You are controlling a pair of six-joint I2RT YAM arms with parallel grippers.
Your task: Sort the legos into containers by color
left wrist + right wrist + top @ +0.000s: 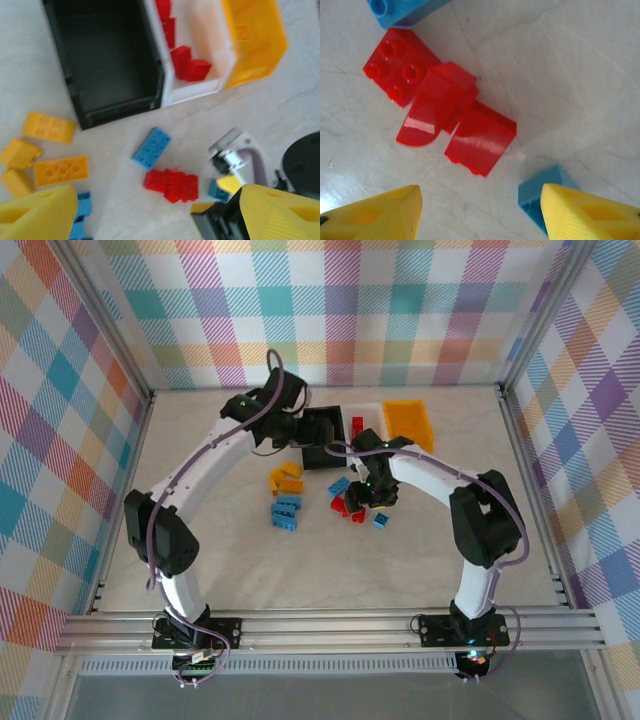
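Three glossy red plastic bricks (450, 115) lie clumped mid-table, right gripper (480, 215) above, jaws apart, empty. A small blue brick (537, 194) beside one finger could get pinched along! Left gripper (150, 215) gapes wide, empty, by the far black plastic bin (195, 91).

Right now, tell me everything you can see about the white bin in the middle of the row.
The white bin is a small, rectangular, open-top box of smooth, slightly translucent-looking plastic. It stands upright on the pale table, its long sides against the black bin and the orange-yellow bin. Several red bricks lie inside, bunched along the wall beside the black bin and at the end nearer the arms; the rest of its floor is bare.
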